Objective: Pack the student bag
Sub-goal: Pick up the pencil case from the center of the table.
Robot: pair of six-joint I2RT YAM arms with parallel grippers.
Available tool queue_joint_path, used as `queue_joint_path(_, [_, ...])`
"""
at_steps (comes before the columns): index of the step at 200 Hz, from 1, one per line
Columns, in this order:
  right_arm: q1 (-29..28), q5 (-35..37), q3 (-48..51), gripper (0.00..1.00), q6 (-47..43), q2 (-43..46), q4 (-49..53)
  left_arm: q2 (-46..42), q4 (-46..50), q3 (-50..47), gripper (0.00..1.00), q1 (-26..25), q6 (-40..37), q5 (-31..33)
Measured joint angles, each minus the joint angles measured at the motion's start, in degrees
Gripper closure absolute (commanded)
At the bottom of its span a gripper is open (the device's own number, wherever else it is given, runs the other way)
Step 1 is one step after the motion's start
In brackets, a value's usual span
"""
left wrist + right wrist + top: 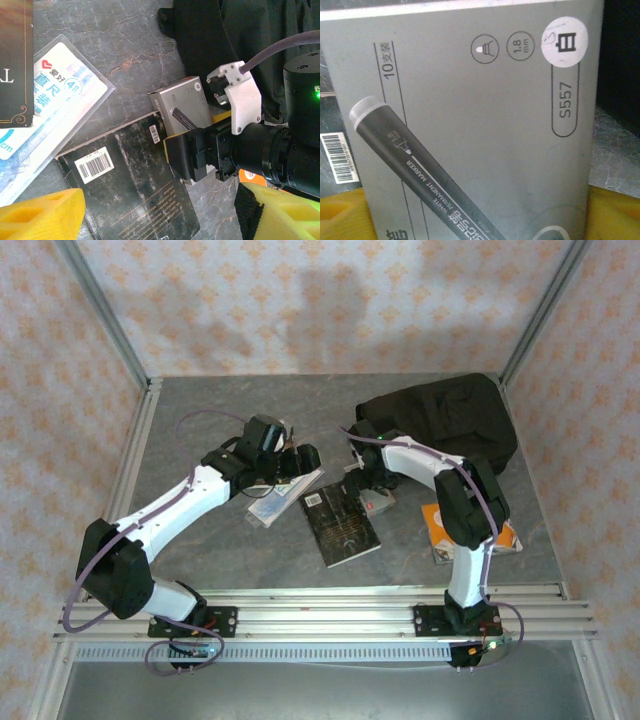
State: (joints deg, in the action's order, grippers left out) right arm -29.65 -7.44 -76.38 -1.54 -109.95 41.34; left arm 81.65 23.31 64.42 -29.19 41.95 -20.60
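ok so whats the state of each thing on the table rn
bag: lying down, opening not visible
black book: closed, back cover up
marker box: shut, lying flat
orange book: closed, partly hidden
sleeve: lying flat
left pincer: open, empty
right pincer: straddling marker box, grip unclear

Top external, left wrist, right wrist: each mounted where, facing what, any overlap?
Top external: above, behind the bases, looking down on table; left arm, right arm, student bag.
Left wrist: looks down on black book, marker box; own yellow fingertips.
Right wrist: close on marker box; own fingertips in bottom corners.
Shared: marker box, both wrist views.
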Motion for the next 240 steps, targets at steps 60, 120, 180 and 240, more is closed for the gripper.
queue_joint_path(60, [-0.04, 0.66, 3.04, 0.2, 0.0, 2.78, -1.95, 0.0, 0.04, 0.0, 0.2, 0.0, 0.0, 0.0])
queue_joint_path(120, [-0.04, 2.8, 3.43, 0.21, 0.37, 9.35, -0.59, 0.13, 0.31, 0.22, 0.15, 0.0, 0.02, -0.74])
queue_joint_path(180, [-1.29, -3.52, 3.39, 0.25, -1.2, 20.35, 0.72, 4.28, 5.42, 9.29, 0.15, 0.0, -2.99, -9.2])
queue_joint_path(240, [-6.73, -10.05, 4.81, 0.3, -13.99, 29.2, 1.79, 5.6, 13.42, 14.67, 0.16, 0.87, -8.04, -14.78])
